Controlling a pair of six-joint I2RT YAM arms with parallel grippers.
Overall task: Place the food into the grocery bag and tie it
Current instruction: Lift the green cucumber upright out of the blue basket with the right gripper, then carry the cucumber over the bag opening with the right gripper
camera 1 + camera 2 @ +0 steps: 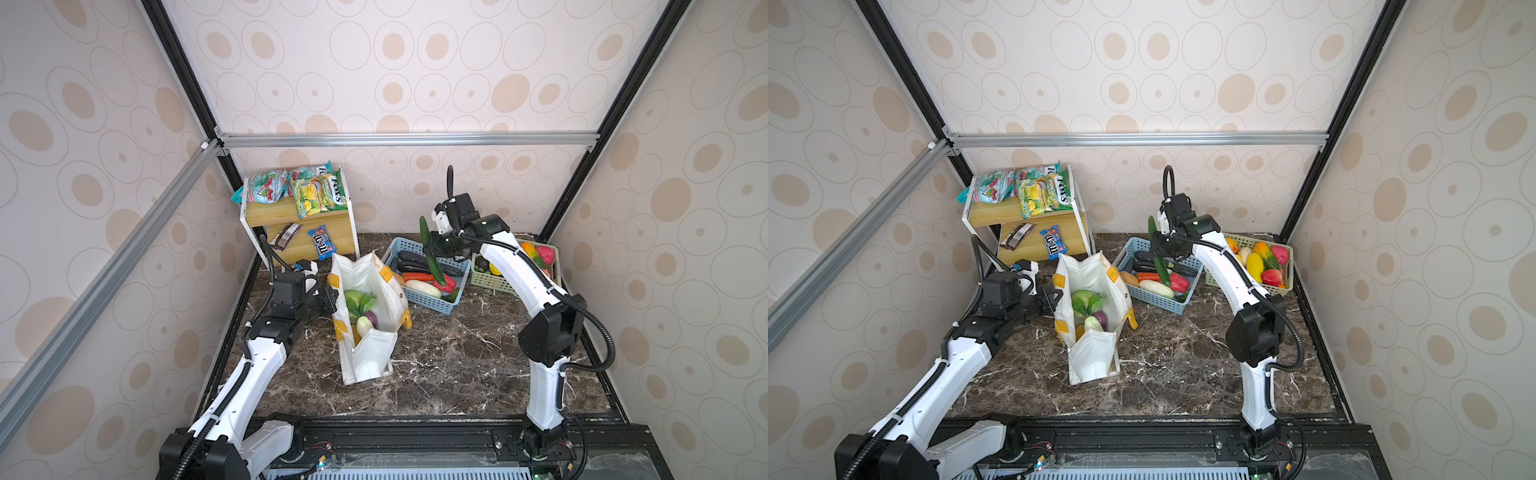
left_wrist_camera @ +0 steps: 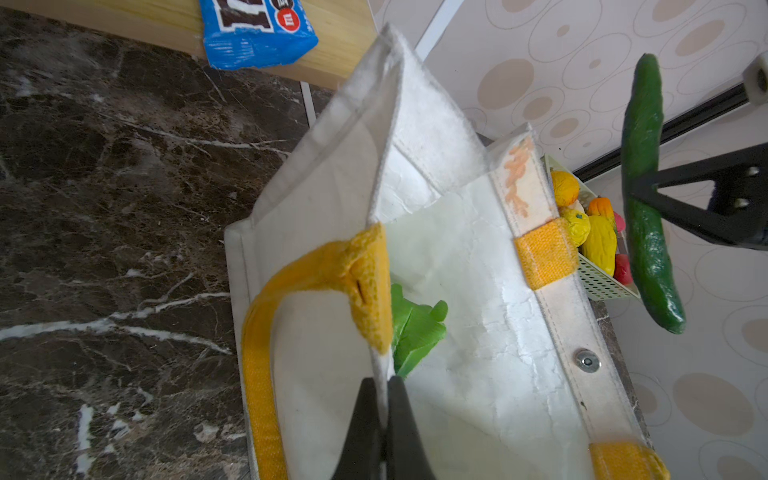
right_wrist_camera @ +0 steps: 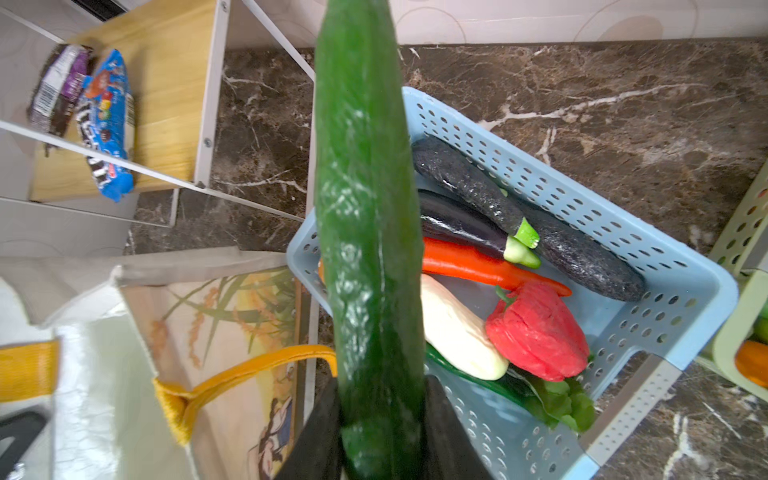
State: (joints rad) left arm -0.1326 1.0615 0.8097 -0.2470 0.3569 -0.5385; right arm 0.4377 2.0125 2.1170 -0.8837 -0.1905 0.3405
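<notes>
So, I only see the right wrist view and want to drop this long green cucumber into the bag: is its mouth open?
Observer: Yes, the white fabric grocery bag stands open-mouthed in both top views.
Operator: My right gripper has the cucumber; is anything steadying the bag?
Observer: The left gripper is shut on its rim, beside a yellow strap handle.
Operator: What's inside?
Observer: A round green cabbage, with smaller vegetables beside it.
</notes>
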